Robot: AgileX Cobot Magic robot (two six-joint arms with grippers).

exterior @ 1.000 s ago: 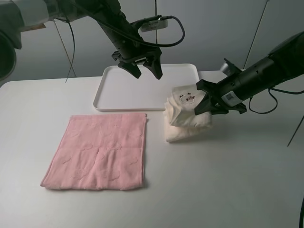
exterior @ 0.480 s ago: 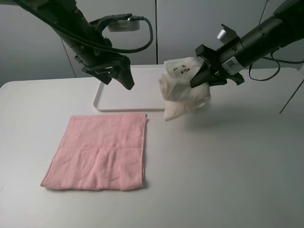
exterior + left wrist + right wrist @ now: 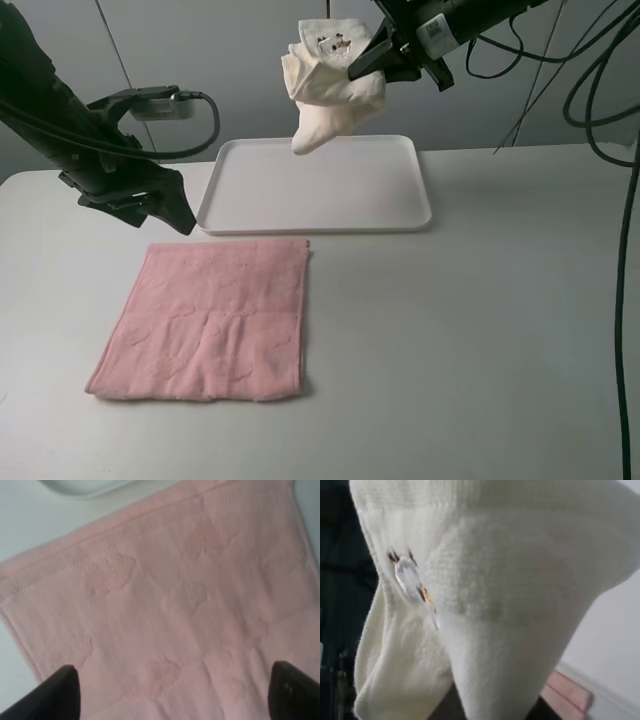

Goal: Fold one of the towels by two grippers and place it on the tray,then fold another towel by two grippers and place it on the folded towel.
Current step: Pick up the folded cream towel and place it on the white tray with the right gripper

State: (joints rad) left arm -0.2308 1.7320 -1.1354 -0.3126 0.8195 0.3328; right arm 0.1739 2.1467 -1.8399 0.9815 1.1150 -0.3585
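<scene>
The step in hand appears to be the transfer of the first towel. The right gripper (image 3: 385, 60), at the upper centre of the frame, is clamped on the folded cream terry towel (image 3: 322, 90), which hangs in the air over the far edge of the white rectangular plastic tray (image 3: 310, 195). The left gripper (image 3: 172, 208), at centre left, holds nothing, its fingers spread above the far edge of the flat pink terry towel (image 3: 205, 320). The next move probably calls for lowering the cream towel onto the tray floor and releasing it without disturbing the fold.
</scene>
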